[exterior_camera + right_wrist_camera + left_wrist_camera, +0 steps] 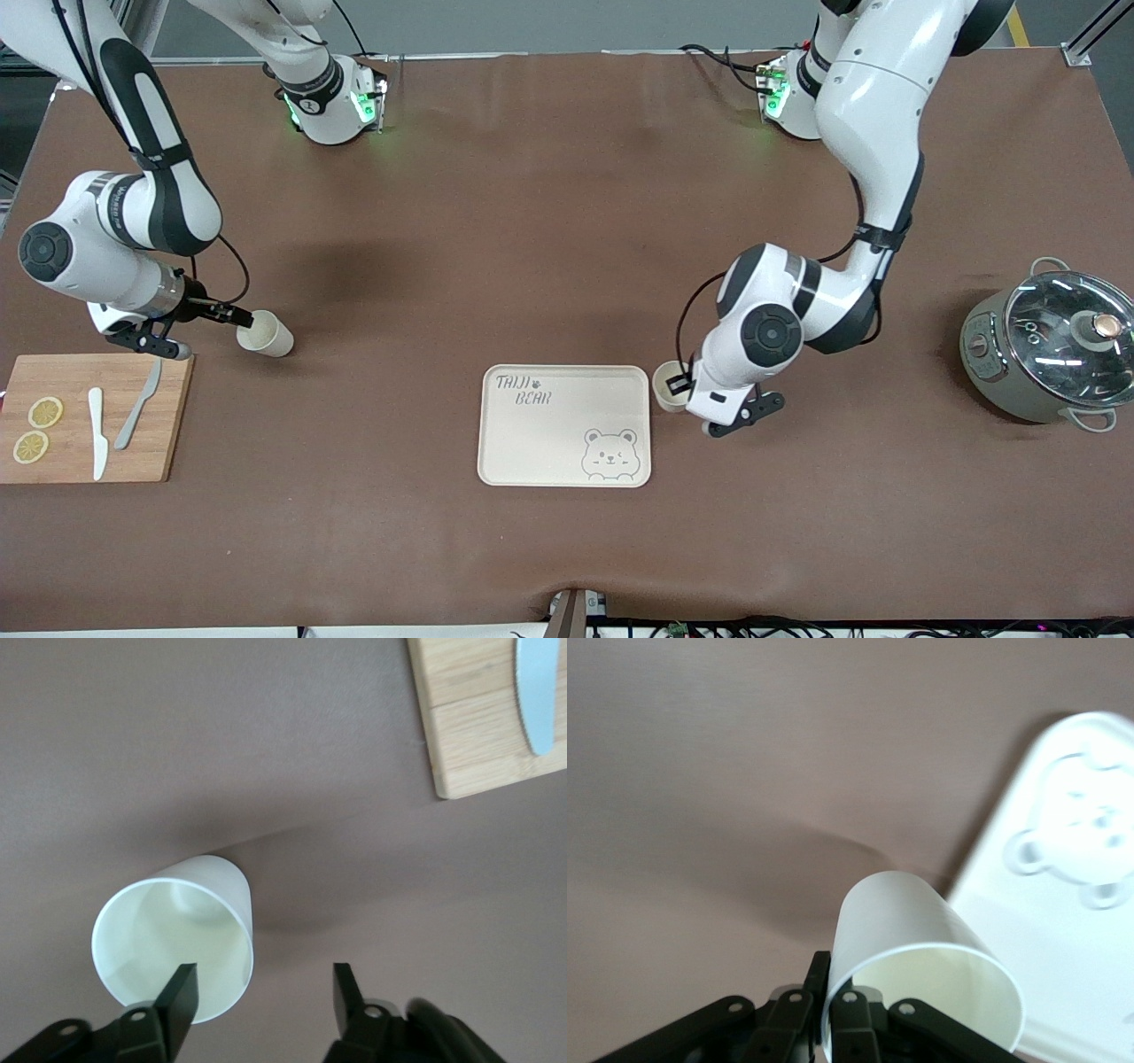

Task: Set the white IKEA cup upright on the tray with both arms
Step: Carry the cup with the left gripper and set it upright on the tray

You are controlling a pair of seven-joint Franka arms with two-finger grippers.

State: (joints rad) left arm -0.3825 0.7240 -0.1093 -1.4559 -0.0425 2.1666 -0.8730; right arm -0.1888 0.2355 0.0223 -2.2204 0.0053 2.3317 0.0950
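Two white cups show. One white cup (266, 335) stands upright on the brown table beside the cutting board, its mouth toward my right gripper (241, 316). In the right wrist view that gripper (263, 989) is open, with one finger over the cup's (177, 930) mouth and the other outside its wall. My left gripper (682, 386) is shut on the rim of the other white cup (669, 388), right beside the tray's (532, 434) edge toward the left arm's end. In the left wrist view the fingers (830, 979) pinch that cup's (904, 921) wall, with the tray (1090, 957) alongside.
A wooden cutting board (159, 443) with two knives and lemon slices lies at the right arm's end, near the front camera; it also shows in the right wrist view (478, 726). A grey pot with a glass lid (1050, 350) stands at the left arm's end.
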